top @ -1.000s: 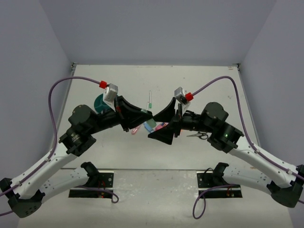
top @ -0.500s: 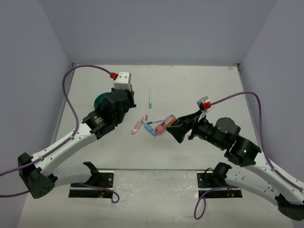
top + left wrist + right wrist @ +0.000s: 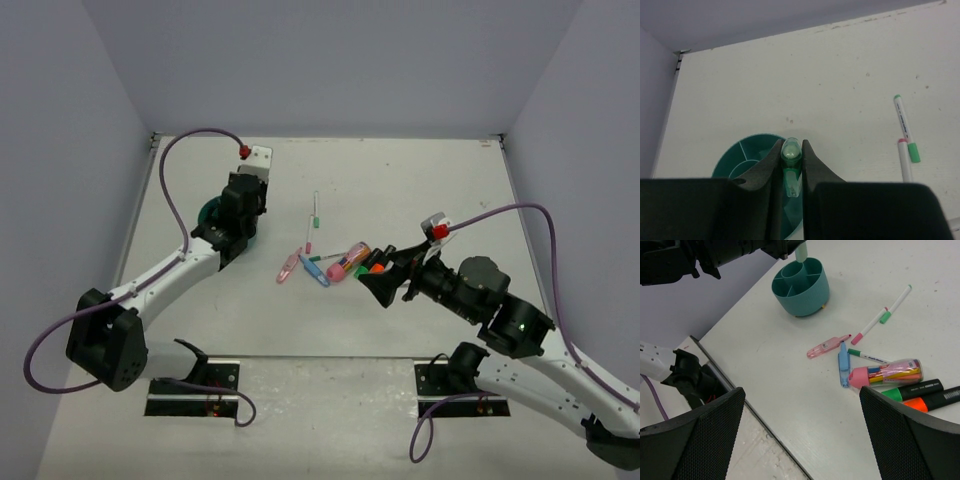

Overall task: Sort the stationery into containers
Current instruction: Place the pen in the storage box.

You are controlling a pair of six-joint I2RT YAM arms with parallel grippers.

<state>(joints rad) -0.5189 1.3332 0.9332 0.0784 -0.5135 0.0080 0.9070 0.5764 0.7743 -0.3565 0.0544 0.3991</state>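
Where three pens (image 3: pixel 897 301) lie, two highlighters (image 3: pixel 916 390)

Upright mint item (image 3: pixel 791 151) pinched in left end effector (image 3: pixel 791 148) over teal organiser (image 3: pixel 800 296); pens (image 3: pixel 896 302), pink tube (image 3: pixel 885 374), highlighters (image 3: pixel 916 389) scattered before right end effector (image 3: pixel 386 281).

teal organiser (image 3: pixel 209 213) mostly hidden beneath left arm (image 3: pixel 190 262) from above, its near half behind left gripper (image 3: pixel 792 148), mint item (image 3: pixel 791 151) above it part-hidden between fingers (image 3: pixel 771 170), kind unclear

White table (image 3: pixel 420 180), seemingly scuffed; lilac walls (image 3: pixel 330 60)
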